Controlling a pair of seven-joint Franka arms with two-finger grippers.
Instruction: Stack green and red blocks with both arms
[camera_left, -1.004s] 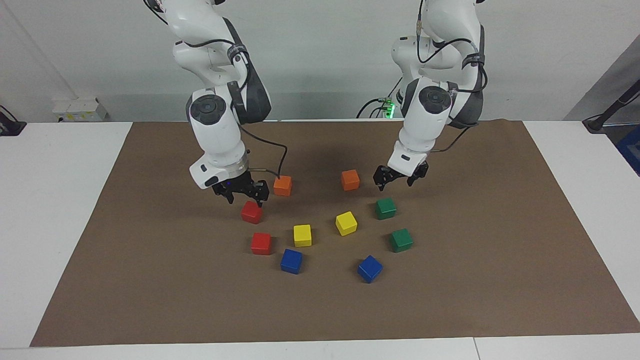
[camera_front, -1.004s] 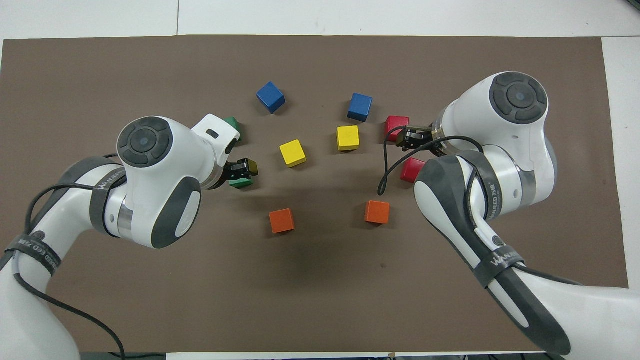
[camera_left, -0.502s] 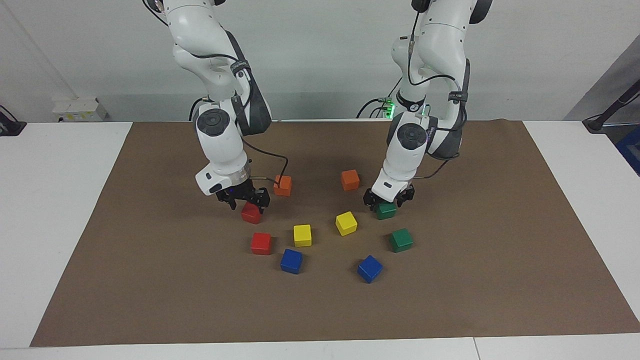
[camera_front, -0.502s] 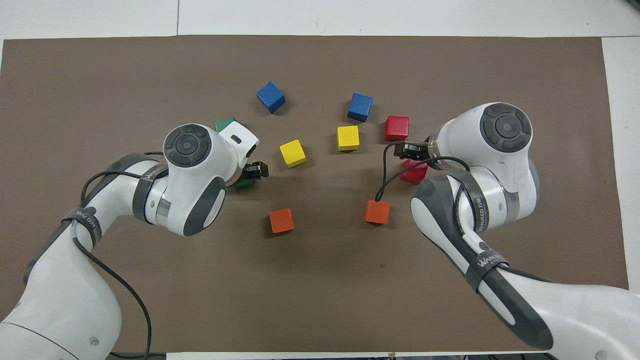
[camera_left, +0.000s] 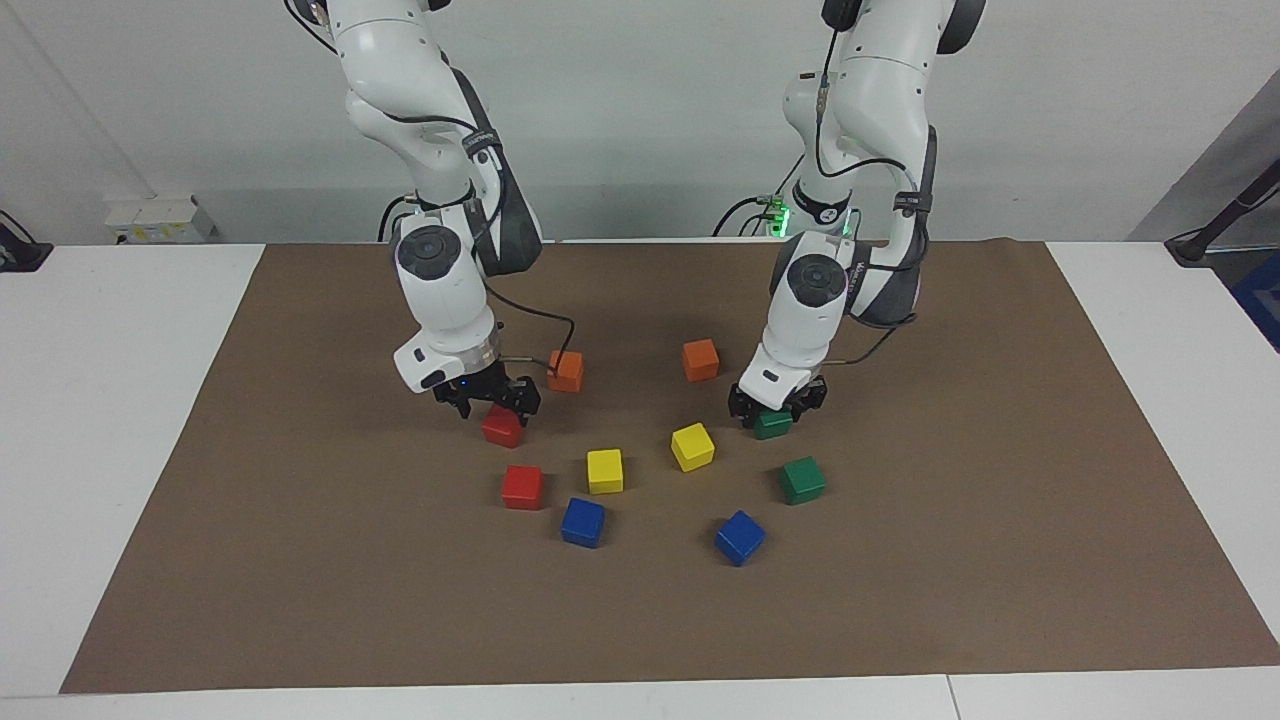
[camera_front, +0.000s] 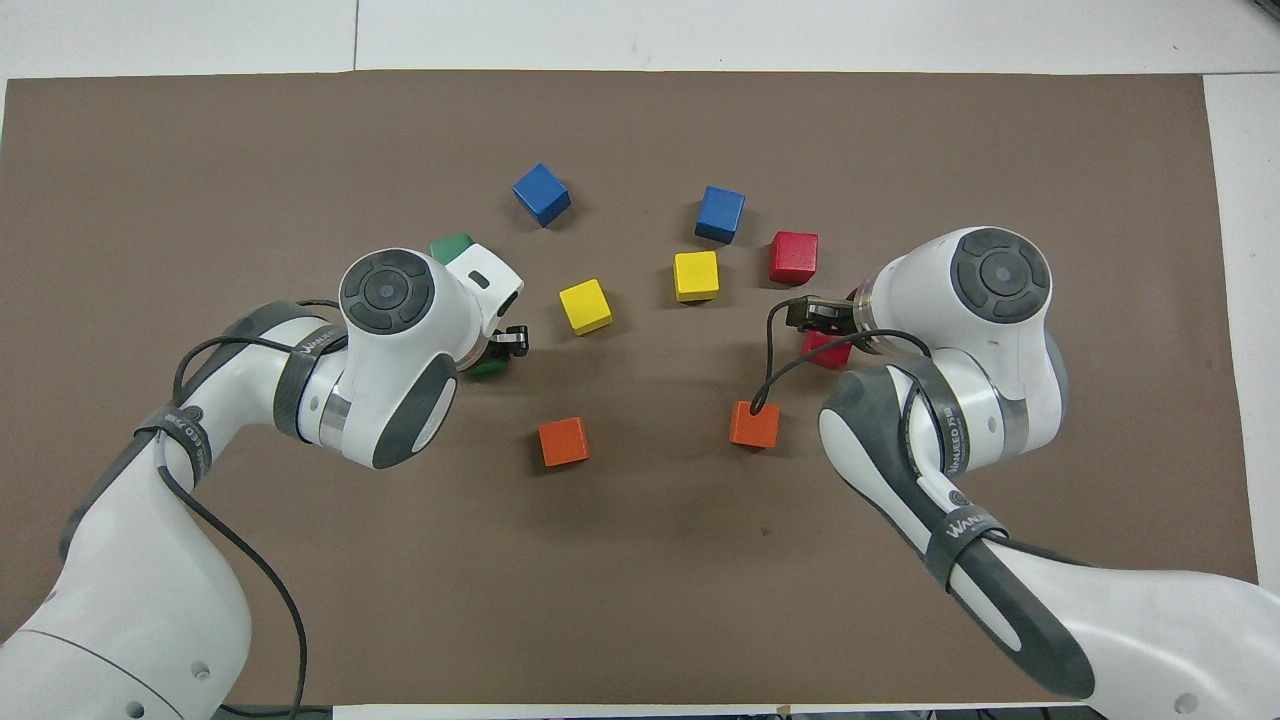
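Two red and two green blocks lie on the brown mat (camera_left: 300, 560). My right gripper (camera_left: 495, 404) is open and low, its fingers still above one red block (camera_left: 502, 430), which is partly hidden under the wrist in the overhead view (camera_front: 826, 352). The other red block (camera_left: 522, 487) lies farther from the robots. My left gripper (camera_left: 775, 408) is open and low, its fingers on either side of one green block (camera_left: 774, 427), mostly hidden in the overhead view (camera_front: 488, 368). The other green block (camera_left: 802, 480) lies farther out.
Two orange cubes (camera_left: 565, 371) (camera_left: 701, 359) lie nearer to the robots, each beside a gripper. Two yellow cubes (camera_left: 604, 470) (camera_left: 692, 446) lie between the grippers. Two blue cubes (camera_left: 583, 522) (camera_left: 739, 537) lie farthest out.
Both grippers have come down. The left one moved from the air beside an orange cube down around the green block; the right one sank toward the red block.
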